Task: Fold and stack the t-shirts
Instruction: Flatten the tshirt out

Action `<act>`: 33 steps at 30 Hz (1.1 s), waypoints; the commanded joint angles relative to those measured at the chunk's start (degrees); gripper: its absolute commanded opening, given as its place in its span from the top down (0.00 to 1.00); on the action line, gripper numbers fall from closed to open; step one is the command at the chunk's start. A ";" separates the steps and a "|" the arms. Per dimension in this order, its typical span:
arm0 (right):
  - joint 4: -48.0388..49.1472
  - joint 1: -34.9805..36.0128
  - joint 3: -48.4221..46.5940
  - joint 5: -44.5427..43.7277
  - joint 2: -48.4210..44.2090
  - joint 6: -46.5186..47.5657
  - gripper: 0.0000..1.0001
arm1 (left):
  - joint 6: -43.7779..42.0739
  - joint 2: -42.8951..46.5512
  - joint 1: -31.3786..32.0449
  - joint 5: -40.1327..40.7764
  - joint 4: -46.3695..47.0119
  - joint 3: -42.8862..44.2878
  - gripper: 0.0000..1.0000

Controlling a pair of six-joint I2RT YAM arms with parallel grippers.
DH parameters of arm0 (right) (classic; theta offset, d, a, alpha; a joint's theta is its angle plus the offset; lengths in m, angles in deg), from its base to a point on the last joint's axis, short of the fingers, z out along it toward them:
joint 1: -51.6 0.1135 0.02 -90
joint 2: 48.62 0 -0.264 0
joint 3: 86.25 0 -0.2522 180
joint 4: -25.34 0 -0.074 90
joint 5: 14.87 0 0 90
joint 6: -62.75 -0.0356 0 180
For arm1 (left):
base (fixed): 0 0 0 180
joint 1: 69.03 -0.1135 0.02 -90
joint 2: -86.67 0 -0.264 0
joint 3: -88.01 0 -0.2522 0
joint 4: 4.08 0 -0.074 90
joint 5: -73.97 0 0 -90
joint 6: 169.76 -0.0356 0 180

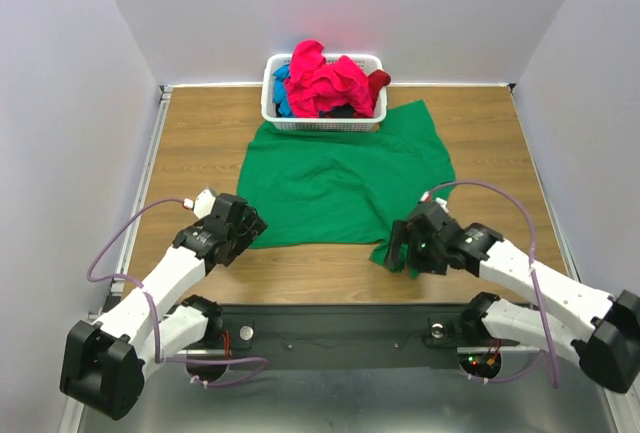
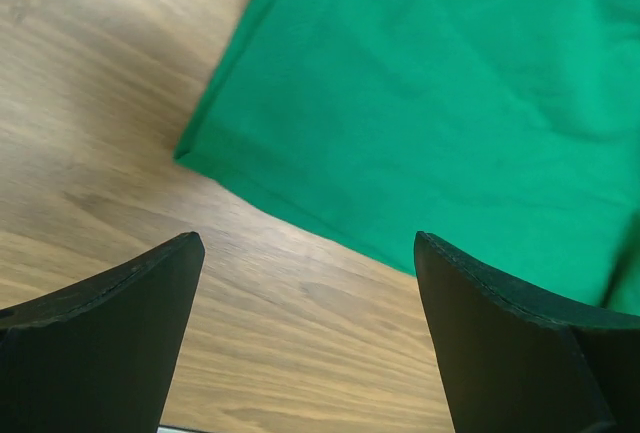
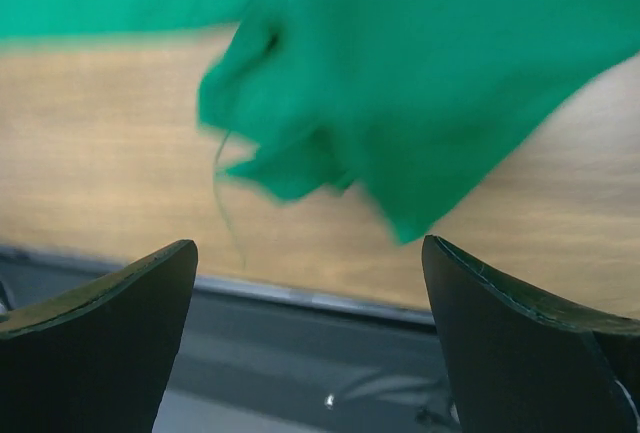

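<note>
Green t-shirt (image 1: pixel 340 178) lies spread on the wooden table (image 1: pixel 200 133), its far edge touching the white lattice basket (image 1: pixel 272 111) of pink-red shirts (image 1: pixel 325 78). The left gripper (image 2: pixel 305 243) hovers by the near-left corner, fingers apart and empty. The right gripper (image 3: pixel 310 248) is also spread wide, just before the bunched near-right corner.

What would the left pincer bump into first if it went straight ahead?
Probably the green t-shirt, near its corner. The open left pincer aims there, though it might touch the table first; depth is unclear.
</note>
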 commanded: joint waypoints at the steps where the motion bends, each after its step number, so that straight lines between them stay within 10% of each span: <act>1: 4.33 10.84 0.08 -4.65 2.55 -7.30 0.00 | 2.87 0.35 -1.90 2.18 2.72 -3.71 0.02; 22: 18.05 14.38 5.44 -16.63 15.56 -15.04 0.46 | -0.38 -11.06 -7.00 -3.09 18.72 -9.08 0.40; 25: 17.96 14.47 6.06 -16.54 14.78 -15.39 0.69 | -1.08 -13.35 -7.09 -3.17 18.63 -8.11 0.53; 28: 17.35 14.47 6.41 -15.05 12.06 -15.22 0.87 | -1.78 -13.97 -7.09 -3.79 19.51 -7.85 1.00; 33: 10.59 14.38 4.67 -13.91 5.91 -14.08 0.99 | -3.10 -11.26 -7.09 -5.29 17.33 -7.67 1.00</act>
